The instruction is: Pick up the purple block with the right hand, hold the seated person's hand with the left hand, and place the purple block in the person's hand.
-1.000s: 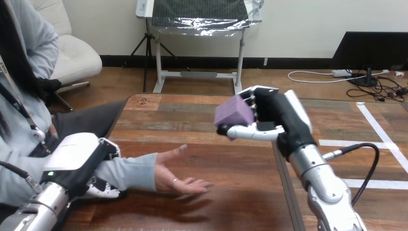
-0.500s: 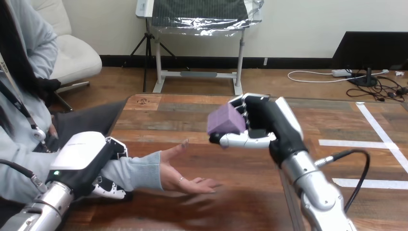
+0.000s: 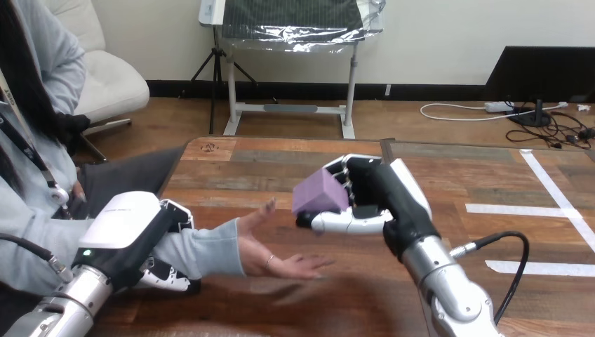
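The purple block (image 3: 320, 196) is held above the wooden table (image 3: 281, 168), pinched between the thumb and curled fingers of my right hand (image 3: 370, 199). It hangs just right of and above the person's hand (image 3: 275, 251), which lies palm up over the table with its fingers pointing right. My left hand (image 3: 144, 239) is wrapped over the person's forearm in its grey sleeve, fingers curled under it near the wrist.
A seam in the table (image 3: 414, 281) runs down under my right arm. The person sits at the left edge. Bare wood lies beyond the block toward the far edge of the table.
My right hand has carried the purple block left and down, closer to the person's open palm. My left hand and the person's forearm have shifted slightly right.
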Controlling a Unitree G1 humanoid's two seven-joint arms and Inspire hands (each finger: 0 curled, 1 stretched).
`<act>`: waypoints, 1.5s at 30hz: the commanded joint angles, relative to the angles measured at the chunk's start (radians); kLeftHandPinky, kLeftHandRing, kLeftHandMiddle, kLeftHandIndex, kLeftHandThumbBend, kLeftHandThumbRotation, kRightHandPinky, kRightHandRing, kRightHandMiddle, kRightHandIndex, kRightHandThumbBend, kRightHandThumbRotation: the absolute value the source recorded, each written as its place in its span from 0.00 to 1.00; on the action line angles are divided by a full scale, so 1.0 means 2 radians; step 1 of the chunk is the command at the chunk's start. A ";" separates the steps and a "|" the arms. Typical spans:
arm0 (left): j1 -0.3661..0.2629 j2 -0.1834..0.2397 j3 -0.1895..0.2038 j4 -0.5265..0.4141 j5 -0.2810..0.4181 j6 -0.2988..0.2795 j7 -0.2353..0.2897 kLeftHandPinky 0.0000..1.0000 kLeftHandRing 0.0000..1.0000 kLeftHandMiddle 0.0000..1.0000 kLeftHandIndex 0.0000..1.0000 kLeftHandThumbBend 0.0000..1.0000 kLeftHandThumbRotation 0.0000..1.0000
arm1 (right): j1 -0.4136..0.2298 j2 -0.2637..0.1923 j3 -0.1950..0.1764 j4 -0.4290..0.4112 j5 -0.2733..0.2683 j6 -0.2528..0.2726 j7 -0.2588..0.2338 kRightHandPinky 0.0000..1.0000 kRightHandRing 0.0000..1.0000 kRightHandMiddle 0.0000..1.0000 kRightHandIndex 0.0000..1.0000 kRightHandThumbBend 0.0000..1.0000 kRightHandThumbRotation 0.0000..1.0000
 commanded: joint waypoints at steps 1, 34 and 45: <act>-0.024 -0.007 0.015 -0.051 -0.018 -0.010 0.003 0.17 0.22 0.28 0.29 0.85 0.00 | -0.014 0.008 0.004 -0.037 -0.002 -0.005 -0.003 0.29 0.34 0.42 0.47 0.84 0.00; -0.021 -0.013 0.029 -0.105 -0.040 0.001 -0.033 0.16 0.21 0.28 0.29 0.86 0.03 | 0.039 0.025 0.047 -0.103 -0.037 0.010 -0.006 0.27 0.32 0.38 0.46 0.86 0.00; -0.024 -0.019 0.029 -0.108 -0.039 0.003 -0.033 0.16 0.21 0.27 0.28 0.88 0.02 | 0.044 0.028 0.056 -0.112 -0.045 0.018 -0.009 0.27 0.31 0.38 0.46 0.87 0.00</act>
